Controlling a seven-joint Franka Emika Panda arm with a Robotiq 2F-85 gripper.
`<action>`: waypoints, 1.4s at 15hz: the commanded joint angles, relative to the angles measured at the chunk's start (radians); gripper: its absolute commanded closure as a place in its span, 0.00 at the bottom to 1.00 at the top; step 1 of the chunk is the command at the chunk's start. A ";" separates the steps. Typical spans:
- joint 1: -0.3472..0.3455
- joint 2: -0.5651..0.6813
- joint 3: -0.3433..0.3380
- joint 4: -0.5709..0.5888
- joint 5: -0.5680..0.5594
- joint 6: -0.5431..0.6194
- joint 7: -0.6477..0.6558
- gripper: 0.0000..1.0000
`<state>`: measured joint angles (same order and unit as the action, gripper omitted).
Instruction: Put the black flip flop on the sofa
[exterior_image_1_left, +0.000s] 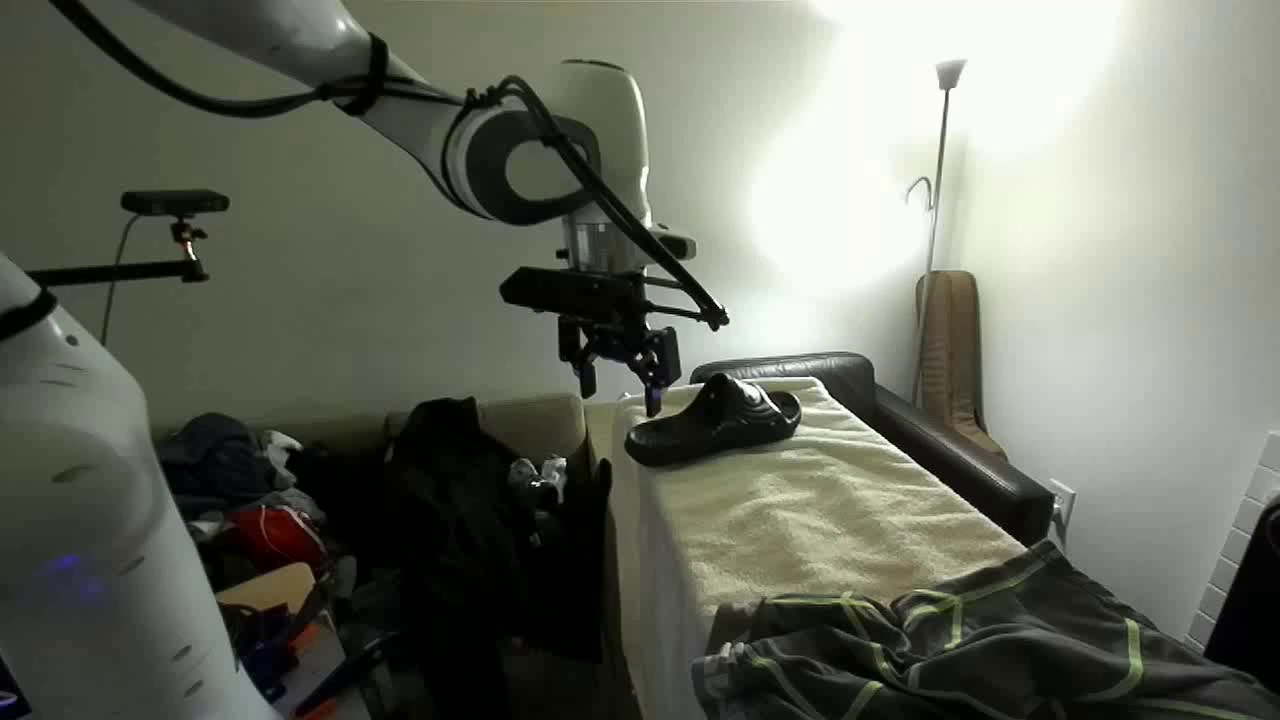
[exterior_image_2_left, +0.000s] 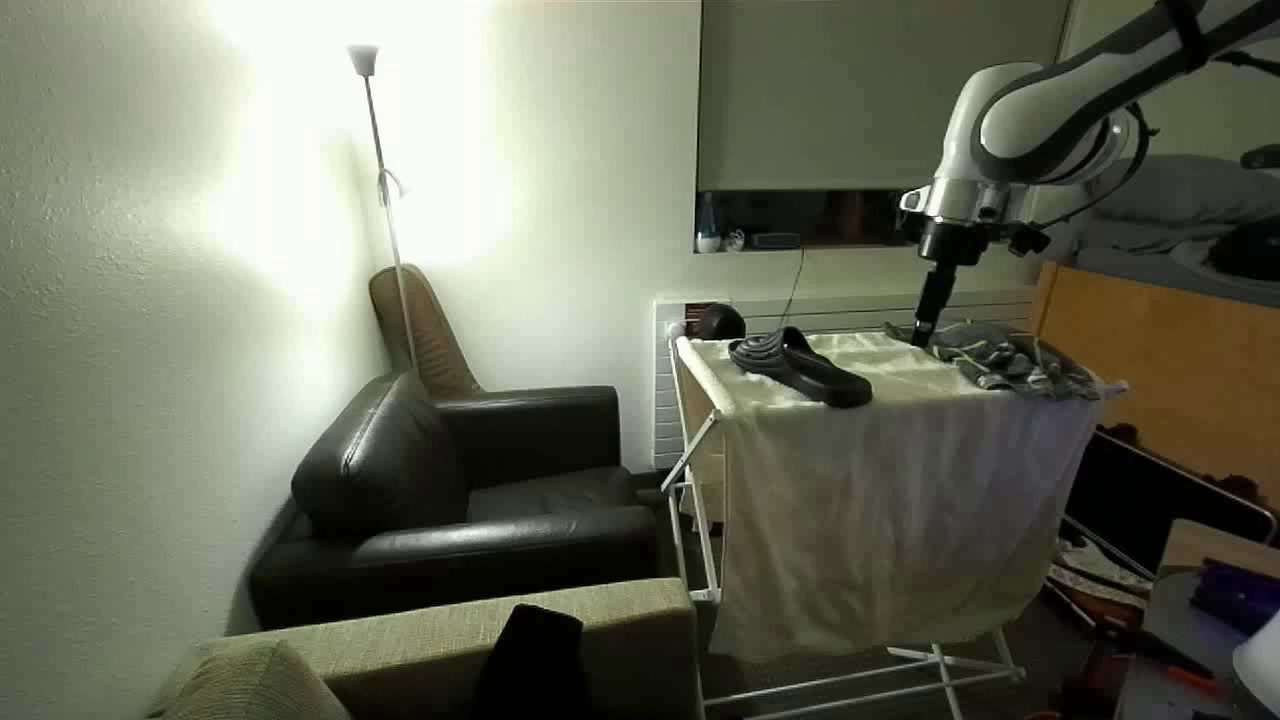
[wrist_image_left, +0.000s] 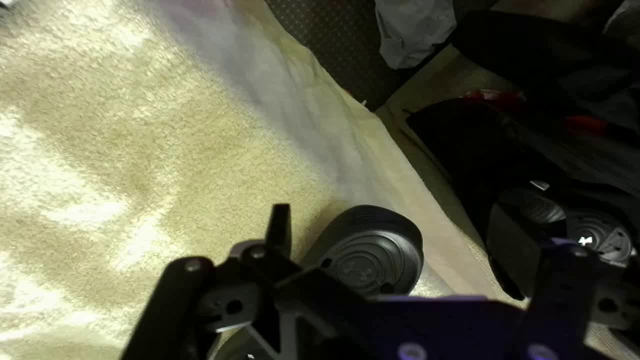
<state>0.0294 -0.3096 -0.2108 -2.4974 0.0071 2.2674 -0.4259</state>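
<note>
Black flip flop is just chilling on the cream towel over this drying rack, gripper hanging near it, jaws apart.

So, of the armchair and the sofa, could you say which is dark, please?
The armchair by the floor lamp: it is black, while the sofa is pale.
</note>
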 joint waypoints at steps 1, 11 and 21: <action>-0.021 0.001 0.021 0.001 0.008 -0.002 -0.006 0.00; -0.033 0.013 0.025 0.014 -0.025 -0.015 -0.005 0.00; -0.049 0.074 0.026 0.099 -0.157 -0.010 -0.097 0.00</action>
<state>0.0021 -0.2656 -0.1997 -2.4364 -0.1173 2.2638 -0.4644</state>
